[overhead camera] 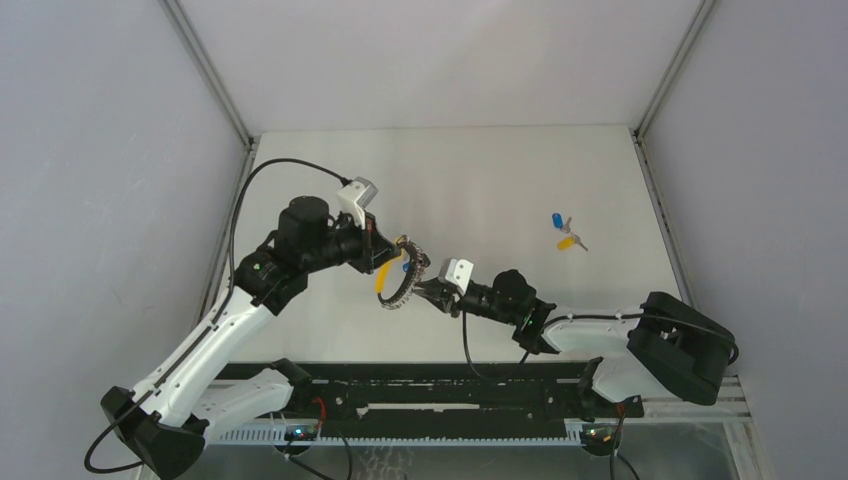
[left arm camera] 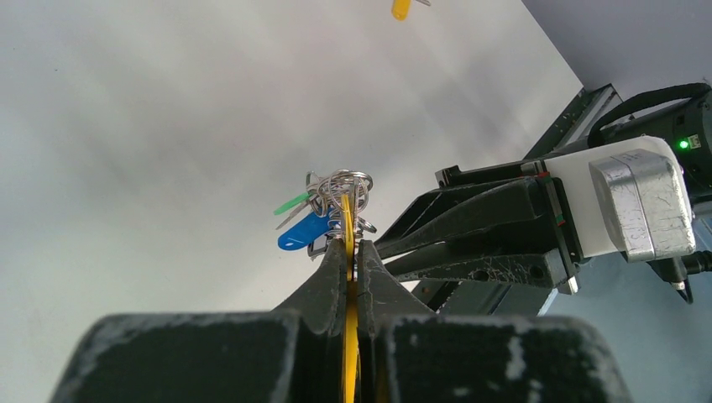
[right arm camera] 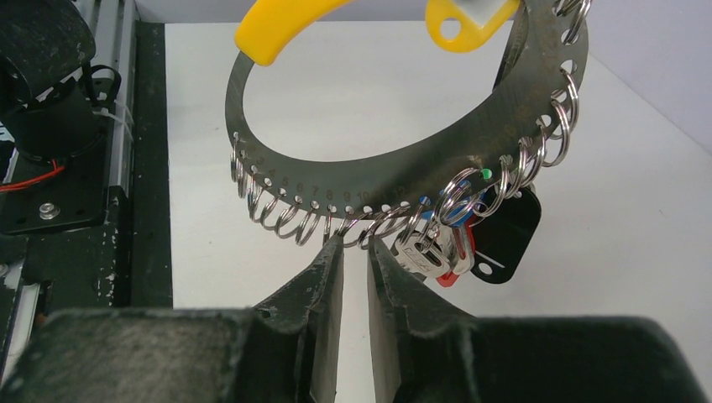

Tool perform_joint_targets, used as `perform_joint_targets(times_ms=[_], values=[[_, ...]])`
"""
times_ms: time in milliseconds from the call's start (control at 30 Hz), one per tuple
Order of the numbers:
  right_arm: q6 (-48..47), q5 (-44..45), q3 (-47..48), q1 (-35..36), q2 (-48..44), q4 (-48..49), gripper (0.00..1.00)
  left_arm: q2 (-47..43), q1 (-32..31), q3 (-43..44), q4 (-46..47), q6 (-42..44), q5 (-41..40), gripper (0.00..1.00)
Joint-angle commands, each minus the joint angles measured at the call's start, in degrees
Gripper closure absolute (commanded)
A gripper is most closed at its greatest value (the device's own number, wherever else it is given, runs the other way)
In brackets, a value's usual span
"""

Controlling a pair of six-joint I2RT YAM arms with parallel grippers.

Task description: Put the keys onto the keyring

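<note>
The keyring is a dark crescent plate with numbered holes, each carrying a small silver split ring, and a yellow handle. A bunch of capped keys, blue, red and green, hangs near one end. The left gripper holds it aloft by the handle. The blue-capped key and the yellow-orange key lie just beside each other, far right on the table.
</note>
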Motion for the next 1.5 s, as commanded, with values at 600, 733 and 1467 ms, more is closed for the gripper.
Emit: perform_joint_targets(times_ms=[600,733,1467], values=[[1.0,5.3,2.1,2.0,0.0,2.8,0.84,-1.8,-0.5,2.9,4.4,-1.8,0.0,1.00],[1.0,6.4,2.1,2.8,-0.1,2.5,0.82,-2.1,-0.6,2.7,4.4,-2.4,-0.6,1.00],[1.1,13.2,1.5,4.9,-1.0,5.4,0.85,-3.1,-1.1,1.5,5.8,-4.1,-2.0,1.00]])
